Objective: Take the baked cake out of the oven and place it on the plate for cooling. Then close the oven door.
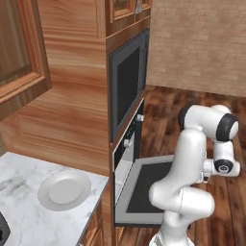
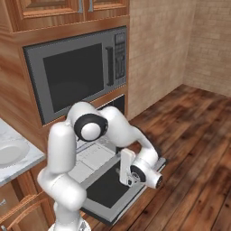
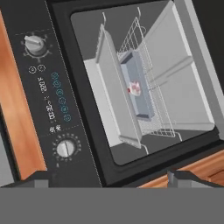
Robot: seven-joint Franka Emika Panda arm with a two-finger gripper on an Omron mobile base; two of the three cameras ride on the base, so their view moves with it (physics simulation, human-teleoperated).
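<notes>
The small white cake slice with a red berry (image 3: 135,89) sits on a grey tray on the wire rack inside the open black oven (image 3: 144,87), the jaws spread wide, holding nothing.

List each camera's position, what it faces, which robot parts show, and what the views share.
Left base view: behind the arm, left; faces plate, open oven door; arm lower right.
Right base view: behind, right; faces microwave, oven door; arm lower left.
Hand view: on the hand, rolled; looks into oven at cake; open end effector fingertips.
Shared: oven, door.
</notes>
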